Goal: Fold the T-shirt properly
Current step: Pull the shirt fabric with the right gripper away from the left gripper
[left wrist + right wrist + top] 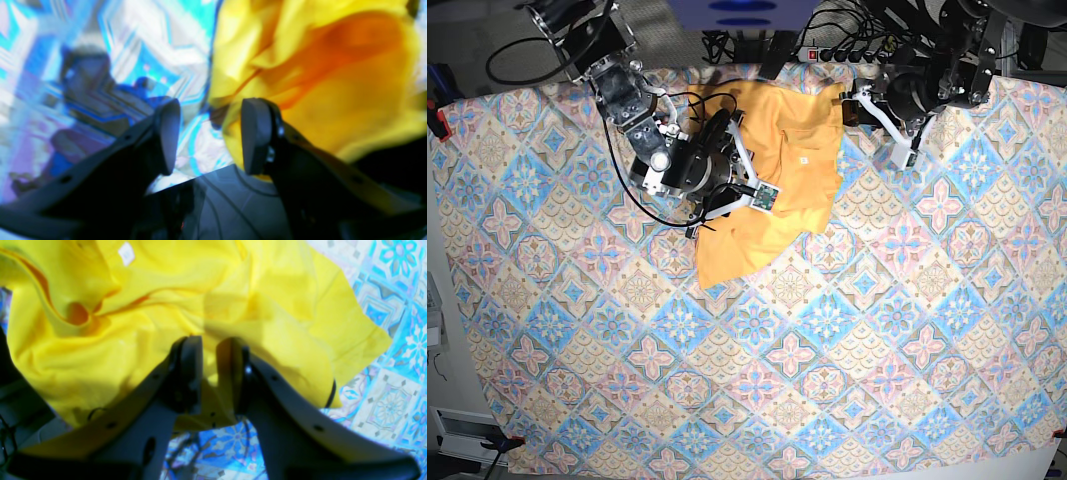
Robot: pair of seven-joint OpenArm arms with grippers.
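Note:
The yellow-orange T-shirt (782,225) lies crumpled at the back middle of the patterned tablecloth (827,350). My right gripper (742,165) is at its left side. In the right wrist view the fingers stand narrowly apart at the right gripper (209,373), empty, with the T-shirt (133,340) lying beyond them. My left gripper (875,120) hovers at the shirt's right edge. In the left wrist view the left gripper (208,133) is open, with the T-shirt (333,100) edge behind its right finger and tablecloth (133,50) showing in the gap.
A power strip with cables (847,50) runs along the back edge behind the shirt. A red clamp (437,125) holds the cloth at the left edge. A small white label (126,253) shows on the shirt.

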